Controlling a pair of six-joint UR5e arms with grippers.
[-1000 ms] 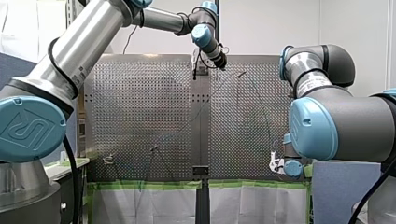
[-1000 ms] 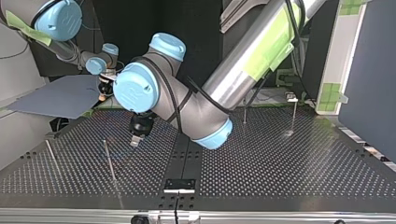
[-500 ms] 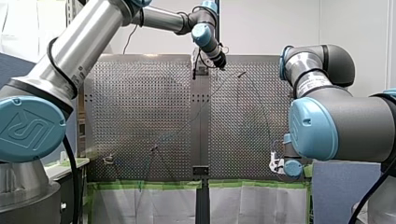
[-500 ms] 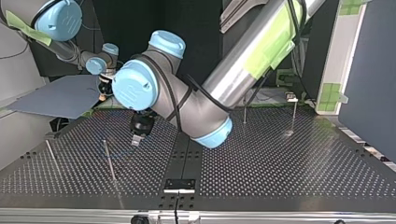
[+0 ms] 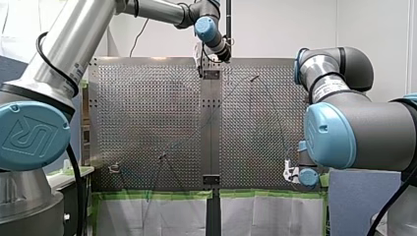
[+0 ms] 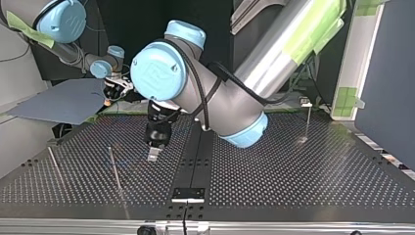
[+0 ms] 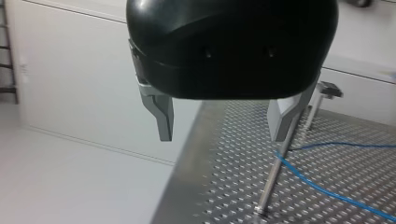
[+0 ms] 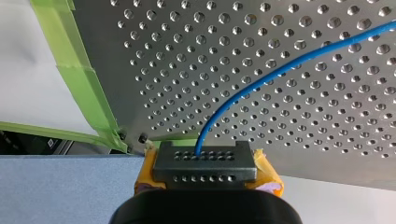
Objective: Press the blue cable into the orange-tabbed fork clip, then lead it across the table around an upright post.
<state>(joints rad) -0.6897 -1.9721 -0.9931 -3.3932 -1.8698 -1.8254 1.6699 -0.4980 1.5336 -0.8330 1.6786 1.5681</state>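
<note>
Blue cable [image 8: 261,80]: thin, limp, light; grip just beside the post [image 7: 275,175]. Left pincer [image 7: 222,135] wide, empty; right pincer [image 8: 205,161] clamps the cable.

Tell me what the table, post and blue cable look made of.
The table looks like bare metal sheet: dull sheen, punched holes. The post seems polished steel, with bright highlights. The blue cable likely has a smooth plastic jacket; it curves softly.

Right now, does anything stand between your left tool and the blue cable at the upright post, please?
Nothing visible does: my open left tool hangs free, the blue cable crossing the post just ahead.
</note>
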